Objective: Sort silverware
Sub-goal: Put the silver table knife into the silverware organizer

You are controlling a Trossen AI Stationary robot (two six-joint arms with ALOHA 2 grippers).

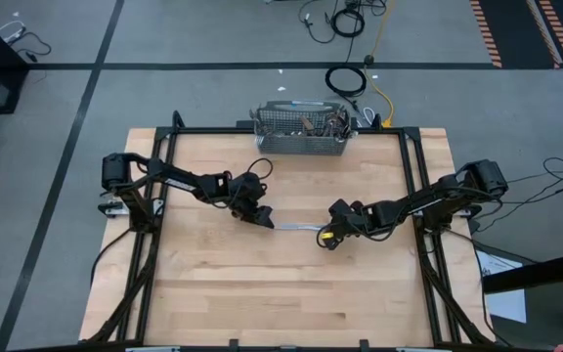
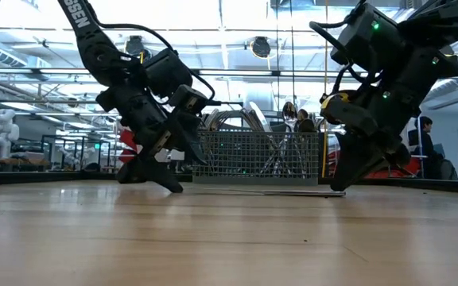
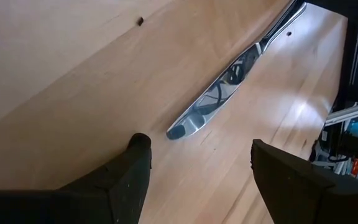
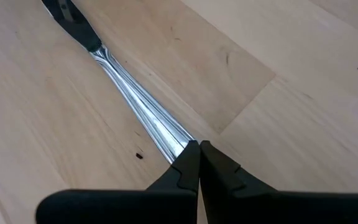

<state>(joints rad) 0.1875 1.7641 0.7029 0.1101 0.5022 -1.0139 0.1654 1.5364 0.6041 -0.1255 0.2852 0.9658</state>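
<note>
Jaws of both arms meet near the middle of the high view, over the wooden bench (image 1: 291, 293), and a single table knife (image 1: 296, 227) lies flat on the wood between them. Its long axis runs nearly level across that frame, blade end toward the left gripper (image 1: 260, 214) at left of centre, handle end toward the right gripper (image 1: 328, 238) at right of centre. At the top centre of the frame, on the far edge, stands a wire basket (image 1: 301, 145) with more silverware standing in it, well apart from the knife. The left jaws are spread wide: in the left wrist view the two dark fingers (image 3: 132, 171) stand at the bottom of the frame, and the rounded blade tip of the knife (image 3: 219, 93) points down toward the gap between them, just short of it, with the rest of the blade running away to the upper right. The right jaws are pressed together; in the right wrist view their closed tips (image 4: 197, 163) sit right at the end of the handle (image 4: 138, 102), which runs off to the upper left, though whether they pinch it or only press on it I cannot tell. Both arms are about equally near, one at each end, yet only the left is set to take the blade, which it would probably have to straddle across its width.
</note>
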